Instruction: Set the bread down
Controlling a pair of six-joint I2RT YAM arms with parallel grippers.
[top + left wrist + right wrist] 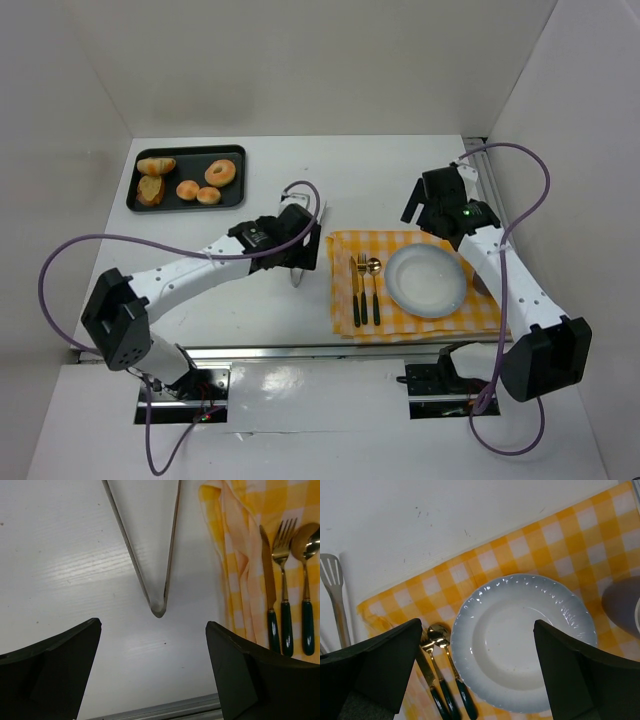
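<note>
my left hand (152, 625) hangs spread wide over the hinge end of the tongs (158, 607). their long axis runs away from me, with the arms fanning outward. the bread (186, 189) sits on the tray (195, 160) at the far left of the tabletop (260, 310), well apart and nearer my left arm. my right hand (477, 630), also spread, hovers over the plate (520, 640). only the top view shows the bread. the left wrist view puts the hinge just ahead of the gap.

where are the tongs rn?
Left wrist view: the tongs lie on the table just ahead of the open left end effector, beside the yellow checked cloth's left edge.
</note>
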